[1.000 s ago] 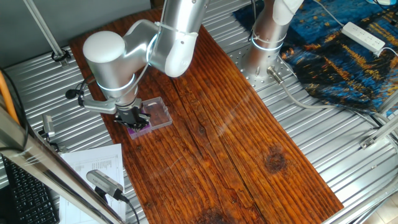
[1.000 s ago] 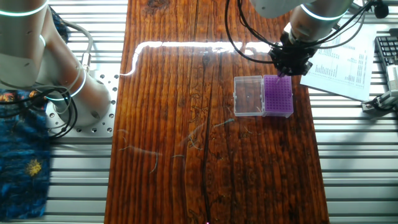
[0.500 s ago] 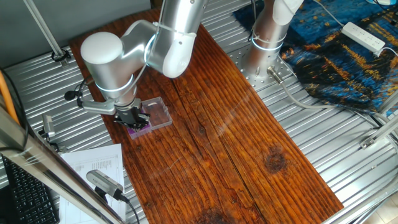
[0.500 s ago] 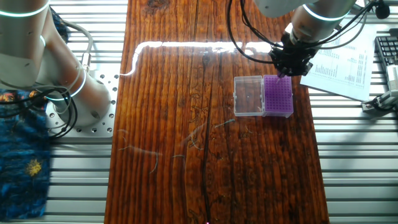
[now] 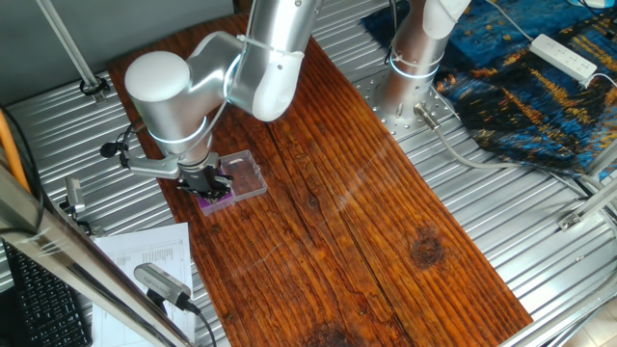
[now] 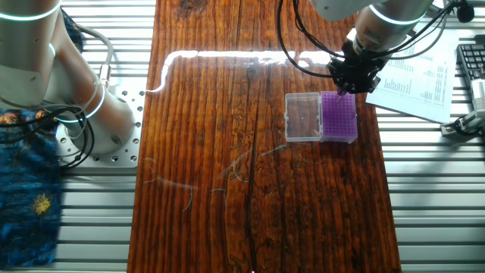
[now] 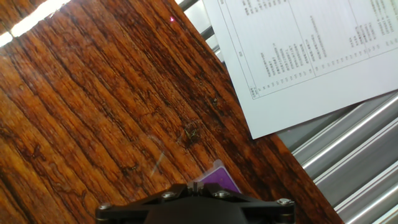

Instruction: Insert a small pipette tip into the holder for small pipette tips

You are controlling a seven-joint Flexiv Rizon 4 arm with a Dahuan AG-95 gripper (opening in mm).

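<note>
Purple holder [image 6: 339, 117] sits on wooden tabletop [image 6: 227, 189] beside paper [image 7: 311, 50].

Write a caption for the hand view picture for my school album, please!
Looking down past the robot's pincer at a purple holder corner, wooden table and printed paper.

A robotics laboratory: a silver robot arm [image 5: 253, 60] bolted to a ribbed aluminium bench [image 5: 501, 207], a dark wooden plank worktop [image 5: 337, 193], printed data sheets [image 6: 418, 76], a black keyboard [image 5: 39, 299] and a white power strip [image 5: 564, 56] at its edges.
</note>
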